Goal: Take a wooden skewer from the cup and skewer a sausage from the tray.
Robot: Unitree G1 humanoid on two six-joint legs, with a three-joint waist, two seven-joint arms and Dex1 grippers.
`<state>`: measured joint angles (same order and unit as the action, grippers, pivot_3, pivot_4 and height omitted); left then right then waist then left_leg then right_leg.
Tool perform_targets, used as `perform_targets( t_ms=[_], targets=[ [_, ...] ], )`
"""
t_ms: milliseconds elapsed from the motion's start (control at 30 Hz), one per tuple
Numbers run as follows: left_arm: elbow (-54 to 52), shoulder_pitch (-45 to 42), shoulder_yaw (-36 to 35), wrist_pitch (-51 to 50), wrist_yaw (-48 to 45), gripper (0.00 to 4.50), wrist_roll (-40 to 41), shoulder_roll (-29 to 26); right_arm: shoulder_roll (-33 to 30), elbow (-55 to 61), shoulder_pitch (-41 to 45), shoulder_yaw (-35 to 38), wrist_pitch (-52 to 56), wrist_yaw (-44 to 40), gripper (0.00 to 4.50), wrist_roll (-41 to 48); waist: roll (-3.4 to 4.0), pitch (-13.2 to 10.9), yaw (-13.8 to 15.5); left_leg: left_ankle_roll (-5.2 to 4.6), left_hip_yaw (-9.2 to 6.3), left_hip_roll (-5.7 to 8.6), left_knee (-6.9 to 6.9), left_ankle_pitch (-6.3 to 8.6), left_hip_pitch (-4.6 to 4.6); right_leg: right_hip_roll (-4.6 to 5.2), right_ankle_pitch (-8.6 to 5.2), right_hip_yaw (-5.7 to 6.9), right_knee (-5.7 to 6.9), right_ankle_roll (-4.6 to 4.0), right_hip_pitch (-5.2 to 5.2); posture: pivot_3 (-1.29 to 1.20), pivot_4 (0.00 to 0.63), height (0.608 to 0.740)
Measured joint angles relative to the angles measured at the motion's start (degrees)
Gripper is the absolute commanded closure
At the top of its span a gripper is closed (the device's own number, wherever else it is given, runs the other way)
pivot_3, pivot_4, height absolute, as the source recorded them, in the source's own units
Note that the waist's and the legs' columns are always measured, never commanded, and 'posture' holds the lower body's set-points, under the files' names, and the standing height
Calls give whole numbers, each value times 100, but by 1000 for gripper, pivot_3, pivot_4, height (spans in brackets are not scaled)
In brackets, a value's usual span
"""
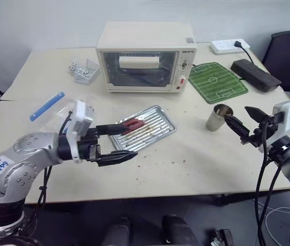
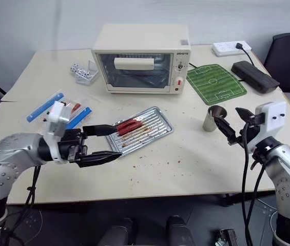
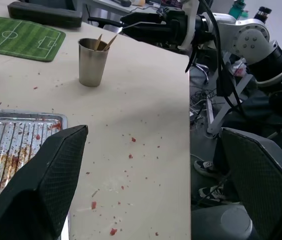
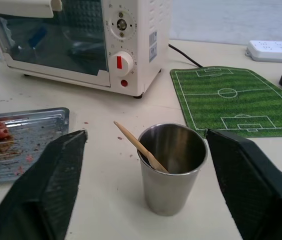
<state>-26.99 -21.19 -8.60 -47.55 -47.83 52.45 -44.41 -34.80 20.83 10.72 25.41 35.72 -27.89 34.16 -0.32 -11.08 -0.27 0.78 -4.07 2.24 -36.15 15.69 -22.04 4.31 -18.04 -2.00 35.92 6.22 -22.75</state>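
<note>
Reaching with jaws wide, the right gripper frames the cup at centre frame; its light, brittle wooden skewer probably wants pinching near the protruding tip.

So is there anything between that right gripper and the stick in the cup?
Nothing visible. The right gripper is open and faces the cup across bare table, and the wooden skewer leans out over the rim on the toaster oven's side. The tray lies well off to that side too.
</note>
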Motion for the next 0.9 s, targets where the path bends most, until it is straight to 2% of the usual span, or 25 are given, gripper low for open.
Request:
perform_targets(
  t_ms=[33, 533, 767, 800, 900],
  targets=[
    [60, -15, 12, 21, 0, 0, -35, 24, 25, -74, 7, -34, -45, 15, 1896, -37, 0, 0, 1, 0, 0, -1, -1, 0, 0, -1, 0, 0, 2, 0, 0, 0, 150, 740],
    [90, -77, 26, 158, -36, 0, -215, 58, 270, -472, 254, -518, -439, 94, 1896, -276, 0, 0, 0, 1, -1, 0, -3, -3, 2, -1, 2, -1, 9, 3, -1, 0, 150, 740],
    [169, -122, 44, 210, -36, 0, -321, 96, 351, -962, 452, -743, -620, -5, 4209, -385, 0, 0, 8, 0, -1, 2, -3, -3, 0, 1, 2, 0, 6, 4, -1, 0, 150, 740],
    [193, -122, 45, 210, -36, 0, -325, 101, 357, -973, 452, -746, -656, -6, 4432, -392, 0, 0, 8, 0, -1, 2, -2, -3, 0, 1, 2, -1, 6, 4, -1, 0, 150, 740],
    [259, -154, 48, 212, -33, 0, -333, 129, 362, -969, 493, -730, -715, -7, 4473, -394, -5, -1, -4, 0, -1, 0, -4, -3, 0, -1, 2, -1, 8, 4, -1, 0, 150, 740]
  ],
)
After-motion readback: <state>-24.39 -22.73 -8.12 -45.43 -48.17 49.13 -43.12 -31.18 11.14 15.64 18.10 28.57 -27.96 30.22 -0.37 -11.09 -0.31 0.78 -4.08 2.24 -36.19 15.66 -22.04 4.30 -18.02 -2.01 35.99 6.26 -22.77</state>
